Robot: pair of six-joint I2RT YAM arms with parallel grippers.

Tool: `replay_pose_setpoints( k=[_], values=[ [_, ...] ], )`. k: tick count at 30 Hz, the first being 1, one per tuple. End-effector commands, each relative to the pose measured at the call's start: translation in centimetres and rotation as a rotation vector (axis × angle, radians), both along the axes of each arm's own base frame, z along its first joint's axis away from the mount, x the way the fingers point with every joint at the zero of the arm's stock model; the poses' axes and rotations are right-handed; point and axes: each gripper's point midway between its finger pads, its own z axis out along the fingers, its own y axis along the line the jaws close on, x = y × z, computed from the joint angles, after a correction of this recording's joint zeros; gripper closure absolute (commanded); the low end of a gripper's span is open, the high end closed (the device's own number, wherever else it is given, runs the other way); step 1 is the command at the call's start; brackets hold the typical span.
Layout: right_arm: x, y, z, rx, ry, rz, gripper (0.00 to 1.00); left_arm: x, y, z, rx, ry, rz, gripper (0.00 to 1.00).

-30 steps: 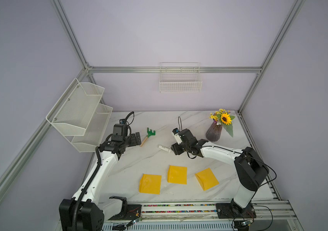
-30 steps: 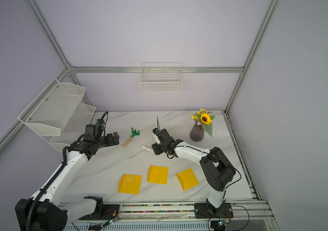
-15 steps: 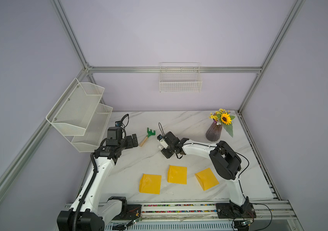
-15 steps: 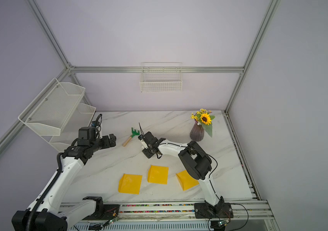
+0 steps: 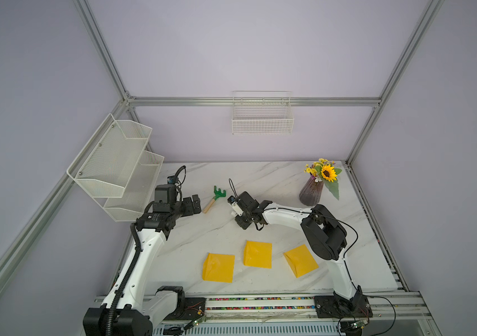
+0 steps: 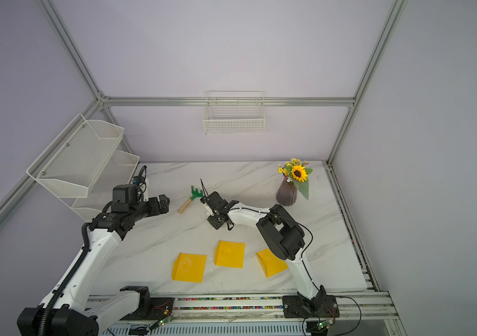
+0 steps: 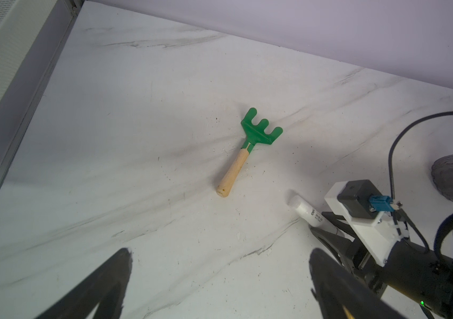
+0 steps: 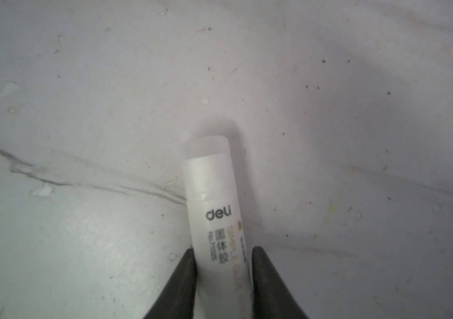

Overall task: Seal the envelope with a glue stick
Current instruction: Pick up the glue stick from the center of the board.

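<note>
The task is at its opening step. In the right wrist view the right gripper [image 8: 221, 255] has its jaws pressed against both sides of the glue stick [image 8: 211, 193], clamping the label end; the tube seems to lie on the table [image 5: 260, 180], not yet lifted, with its cap on. Taking the table in a top view as a clock face with the back wall at 12, the stick sits just off centre toward 10 o'clock, and the rake [image 5: 215, 197] lies further out the same way. The left gripper [image 7: 220, 251] hangs near the rake with its jaws spread wide and nothing between them. Three yellow envelopes [image 5: 257, 254] lie untouched along the 6 o'clock side, well apart from the stick. By these views, nearly everything is left: lifting the stick, uncapping it, spreading glue on a flap and pressing it shut.
</note>
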Motion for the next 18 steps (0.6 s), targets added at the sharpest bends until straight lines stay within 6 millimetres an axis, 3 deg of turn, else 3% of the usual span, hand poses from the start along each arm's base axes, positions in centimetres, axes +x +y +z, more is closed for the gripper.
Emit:
replay_pose_setpoints(
  k=[1,6,11,15,18],
  values=[
    [-1.5,-0.9,-2.2,-0.057,0.066,0.014,0.75,0.5,0.1,1.2,0.006,-0.049,-0.008,0.0],
    [-1.5,-1.0,0.0,-0.005,0.033,-0.018,0.85,0.6,0.1,1.0,0.009,-0.047,-0.014,0.0],
    [-2.3,-1.4,3.5,0.095,-0.012,-0.038,0.9,0.5,-1.2,1.8,-0.02,-0.094,-0.07,0.01],
    [-3.5,-2.4,7.0,0.17,-0.065,-0.026,0.92,0.4,-4.1,3.1,-0.038,-0.144,-0.163,0.0],
    [-4.8,-3.4,9.3,0.221,-0.109,-0.003,0.93,0.5,-7.6,4.3,-0.085,-0.181,-0.285,0.01]
  ],
)
